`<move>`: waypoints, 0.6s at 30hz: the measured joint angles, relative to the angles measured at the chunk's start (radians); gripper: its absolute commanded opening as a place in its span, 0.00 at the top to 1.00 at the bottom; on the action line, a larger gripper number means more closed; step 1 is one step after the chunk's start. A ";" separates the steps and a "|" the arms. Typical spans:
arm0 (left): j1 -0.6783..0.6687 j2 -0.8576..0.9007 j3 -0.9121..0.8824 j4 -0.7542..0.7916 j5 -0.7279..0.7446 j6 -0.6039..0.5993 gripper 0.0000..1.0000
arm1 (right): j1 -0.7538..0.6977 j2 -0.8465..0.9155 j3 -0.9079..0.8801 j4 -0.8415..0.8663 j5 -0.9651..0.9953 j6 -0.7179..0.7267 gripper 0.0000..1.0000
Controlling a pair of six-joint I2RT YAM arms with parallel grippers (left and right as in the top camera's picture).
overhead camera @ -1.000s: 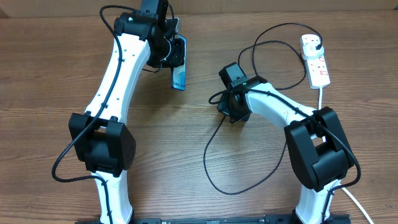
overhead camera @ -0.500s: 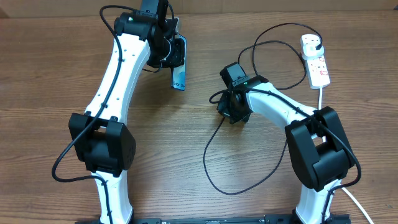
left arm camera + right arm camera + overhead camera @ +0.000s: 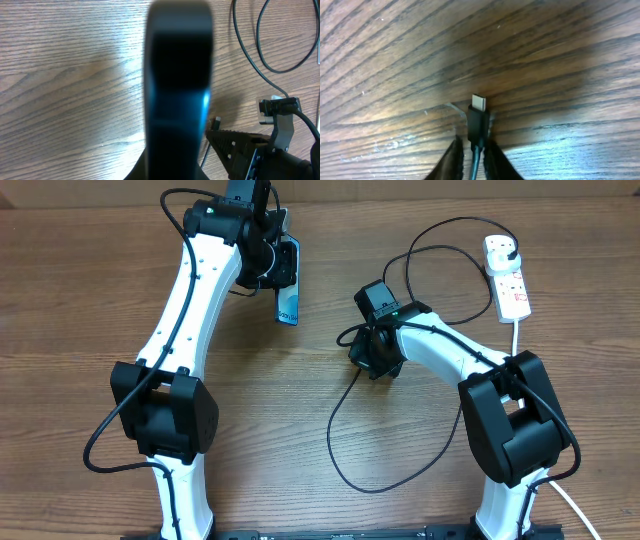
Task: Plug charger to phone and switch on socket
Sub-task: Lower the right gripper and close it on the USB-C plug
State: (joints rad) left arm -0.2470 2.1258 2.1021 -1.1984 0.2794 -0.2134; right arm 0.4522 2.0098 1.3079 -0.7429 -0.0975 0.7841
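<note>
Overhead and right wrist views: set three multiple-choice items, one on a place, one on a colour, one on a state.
1. The white oblong extension socket lies: A) at the far right of the wooden table; B) between the arm bases; C) under the left arm.
2. The long thin charger cable is: A) white; B) red; C) black.
3. The charger's small plug tip is: A) lying loose; B) pinched in the right gripper; C) pushed into the socket.
1 A, it sits top right in the overhead view; 2 C, black in both views; 3 A, the fingers are still open around the cable behind the tip.
</note>
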 measured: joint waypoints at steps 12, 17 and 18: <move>0.000 0.000 0.000 0.003 0.000 0.000 0.96 | 0.001 0.002 0.000 0.011 0.016 0.001 0.88; 0.000 0.000 0.000 0.003 0.000 0.000 0.96 | 0.001 0.002 0.000 0.010 0.020 0.000 0.92; 0.000 0.000 0.000 0.003 0.000 0.000 0.96 | 0.001 0.002 0.000 0.010 0.022 0.000 0.94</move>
State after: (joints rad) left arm -0.2474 2.1258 2.1021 -1.1950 0.2798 -0.2138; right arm 0.4530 2.0113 1.3079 -0.7330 -0.0753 0.7845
